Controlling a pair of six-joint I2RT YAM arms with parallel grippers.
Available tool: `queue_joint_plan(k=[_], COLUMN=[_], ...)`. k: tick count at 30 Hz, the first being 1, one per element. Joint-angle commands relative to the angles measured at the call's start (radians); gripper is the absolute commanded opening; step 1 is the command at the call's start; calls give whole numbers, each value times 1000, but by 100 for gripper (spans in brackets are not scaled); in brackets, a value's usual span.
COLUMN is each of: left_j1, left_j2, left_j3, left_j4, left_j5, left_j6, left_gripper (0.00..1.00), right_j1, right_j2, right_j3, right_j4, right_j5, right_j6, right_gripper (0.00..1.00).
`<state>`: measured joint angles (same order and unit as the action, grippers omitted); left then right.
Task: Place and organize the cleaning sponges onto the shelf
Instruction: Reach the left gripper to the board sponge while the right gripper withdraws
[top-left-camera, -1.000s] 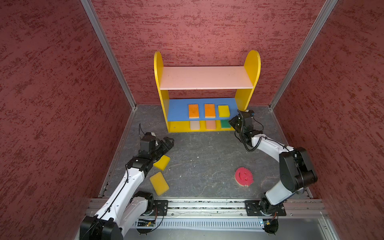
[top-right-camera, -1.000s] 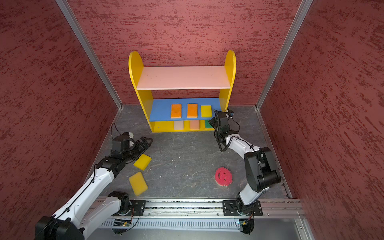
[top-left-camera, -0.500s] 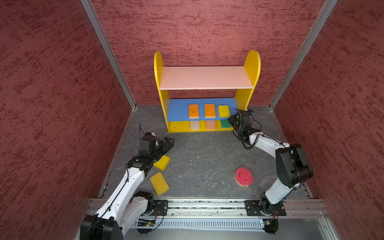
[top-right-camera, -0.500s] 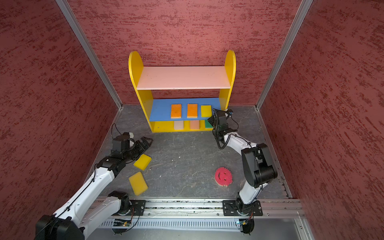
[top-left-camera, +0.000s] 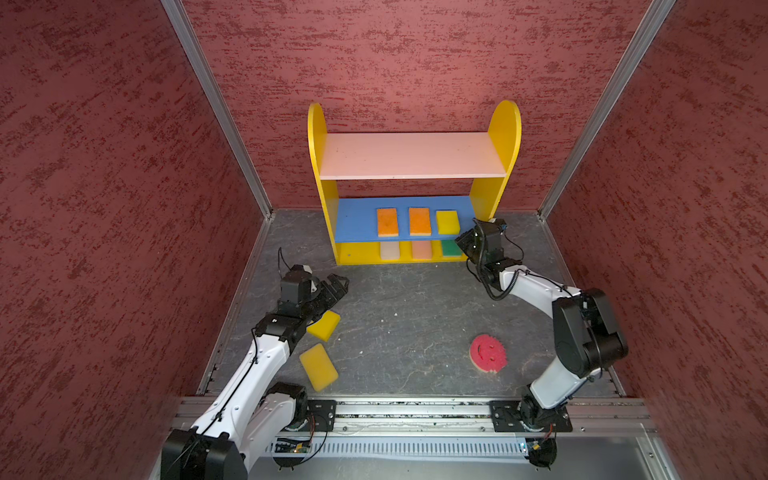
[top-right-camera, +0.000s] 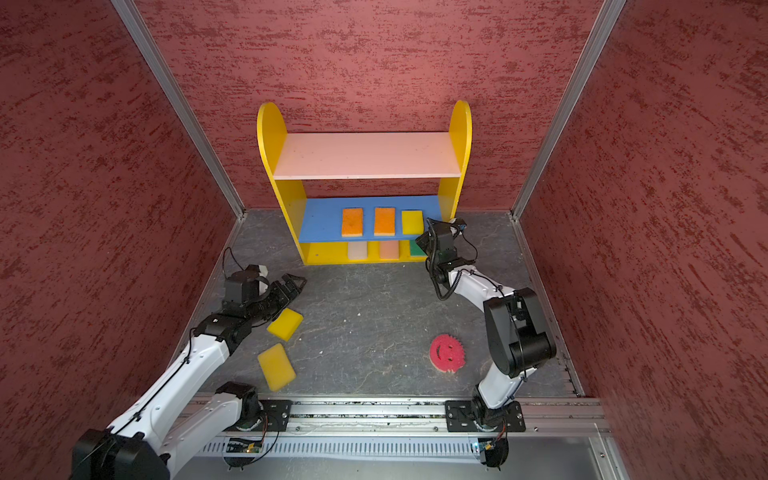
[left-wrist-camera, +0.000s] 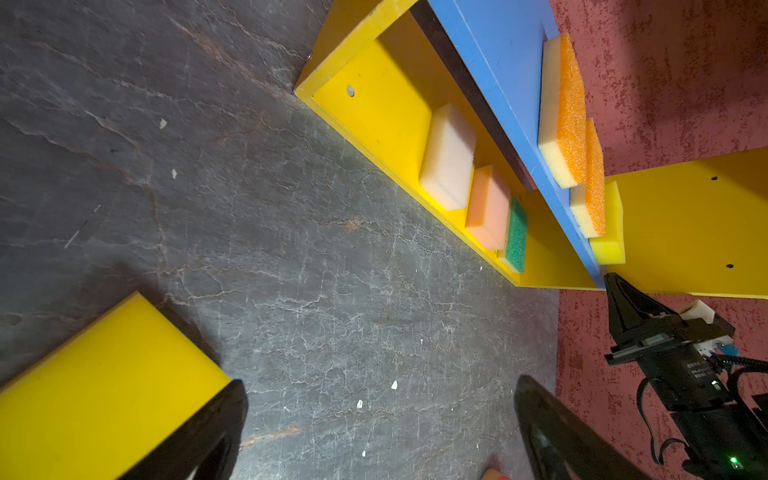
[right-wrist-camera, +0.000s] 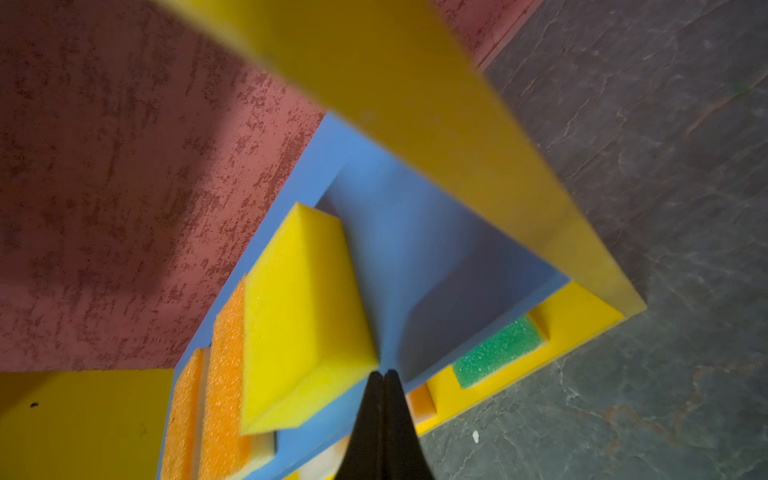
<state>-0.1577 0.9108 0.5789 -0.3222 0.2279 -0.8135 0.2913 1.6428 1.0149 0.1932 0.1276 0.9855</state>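
The shelf (top-left-camera: 504, 124) (top-right-camera: 460, 124) stands at the back wall. Its blue board carries two orange sponges (top-left-camera: 387, 221) (top-left-camera: 419, 221) and a yellow one (top-left-camera: 448, 222) (right-wrist-camera: 303, 316). Cream (top-left-camera: 390, 250), peach (top-left-camera: 422, 249) and green (top-left-camera: 450, 248) sponges lie on the bottom board. My right gripper (top-left-camera: 458, 240) (right-wrist-camera: 383, 374) is shut and empty, its tips at that yellow sponge's near corner. My left gripper (top-left-camera: 338, 286) (left-wrist-camera: 380, 399) hangs open over the floor beside a yellow sponge (top-left-camera: 324, 325) (left-wrist-camera: 104, 386). Another yellow sponge (top-left-camera: 318, 367) and the pink smiley sponge (top-left-camera: 488, 353) lie on the floor.
Red textured walls (top-left-camera: 104, 208) close in the grey floor (top-left-camera: 407, 316) on three sides. A metal rail (top-left-camera: 415, 409) with both arm bases runs along the front. The shelf's pink top board (top-left-camera: 411, 156) is bare.
My right gripper has shifted slightly left toward the shelf's blue board, staying shut. The left arm and all sponges have stayed where they were.
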Motion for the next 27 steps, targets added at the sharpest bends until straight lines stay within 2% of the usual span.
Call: queue_joint_plan(k=[1, 2, 5, 7, 10, 12, 19, 25, 27], left_j1=[12, 16, 32, 33, 31, 16, -117, -277, -327], left_j2=[-16, -21, -36, -37, -26, -3, 137, 297, 378], left_j3=[11, 16, 14, 13, 9, 18, 150, 325, 406], left_j4=[-14, -20, -29, -30, -13, 1, 58, 91, 87], left_j5=[-5, -8, -7, -8, 4, 13, 22, -16, -36], left_j6=[30, 35, 36, 32, 29, 30, 62, 99, 122], left_gripper=[100, 100, 100, 100, 100, 99, 100, 100, 94], right_j1=[7, 12, 21, 22, 22, 22, 18, 2, -5], right_j2=[-153, -183, -333, -409, -499, -535, -625, -664, -671], right_j3=[-62, -79, -134, -171, -239, -279, -420, -486, -498], right_j4=[-55, -98, -293, -451, -595, -654, -701, -692, -676], right_j5=[-40, -40, -12, 16, 46, 43, -53, -99, -103], right_j6=[-67, -93, -177, -212, -221, -216, -164, -148, -147], right_gripper=[0, 0, 11, 24, 41, 46, 53, 57, 57])
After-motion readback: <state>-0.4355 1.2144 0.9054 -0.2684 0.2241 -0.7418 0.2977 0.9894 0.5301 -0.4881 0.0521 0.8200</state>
